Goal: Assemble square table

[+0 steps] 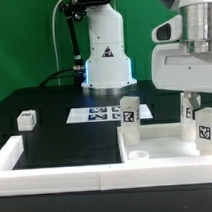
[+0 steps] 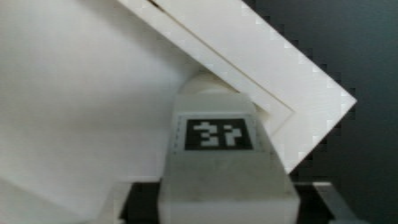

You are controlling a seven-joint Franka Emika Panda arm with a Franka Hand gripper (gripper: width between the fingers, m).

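Observation:
The white square slab [image 1: 171, 143] lies at the exterior view's right, with a round socket [image 1: 139, 153] at its near corner. My gripper [image 1: 192, 102] hangs over the slab's near right corner. It is shut on a white tagged leg block [image 1: 204, 126] that stands upright there. In the wrist view the leg block [image 2: 217, 140] fills the gap between my dark fingers [image 2: 150, 202], tag facing the camera, over a corner of the slab [image 2: 89, 90]. My gripper [image 2: 221, 205] is at the picture's edge. A second leg block [image 1: 129, 111] stands upright at the slab's far left corner. A third [image 1: 27, 119] lies at the far left.
The long white U-shaped border wall [image 1: 57, 166] runs along the front and left. The marker board [image 1: 102, 114] lies flat on the black table in front of the robot base [image 1: 104, 64]. A green backdrop stands behind.

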